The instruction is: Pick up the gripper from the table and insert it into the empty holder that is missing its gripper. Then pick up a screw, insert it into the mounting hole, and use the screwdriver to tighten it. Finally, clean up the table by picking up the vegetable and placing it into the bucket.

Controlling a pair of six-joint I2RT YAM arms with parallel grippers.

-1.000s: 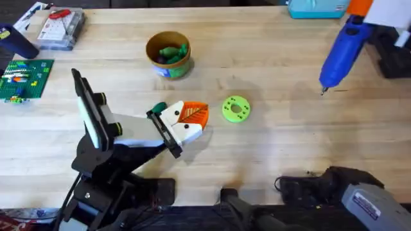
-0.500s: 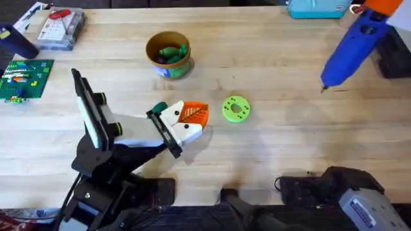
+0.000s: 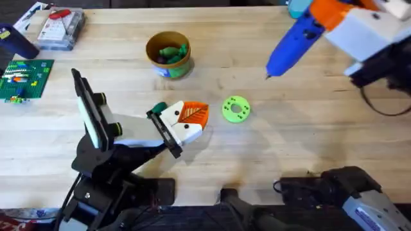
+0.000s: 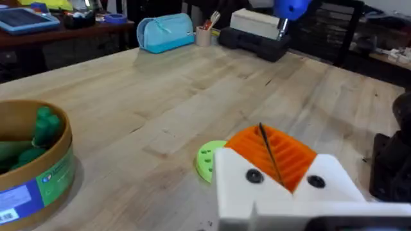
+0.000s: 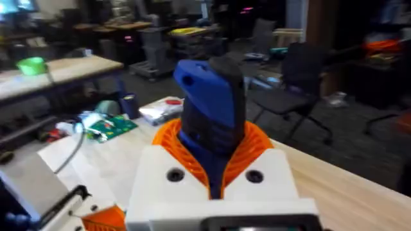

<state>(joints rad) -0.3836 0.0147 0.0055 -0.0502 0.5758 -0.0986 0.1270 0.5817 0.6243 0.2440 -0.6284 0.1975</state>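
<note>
right gripper [image 3: 350, 22]: pinching the screwdriver [image 3: 297, 43], held in the air over the far right of the table [image 3: 289, 154], bit tilted down toward the middle.
left gripper [image 3: 183, 122]: near the middle of the table; its fingers are shut.
step: by my judgement the tightening stage, with the driver in the air on its way to the mounting hole.
next move: carry the driver left, still high, toward the left gripper; i cannot make out the screw.
bucket [image 3: 168, 54]: toward the far edge, left of centre, green vegetables inside.
green ring [image 3: 236, 108]: just beside the left gripper.
room: green ring between driver and left gripper; clutter along the far edge and far left corner.
</note>
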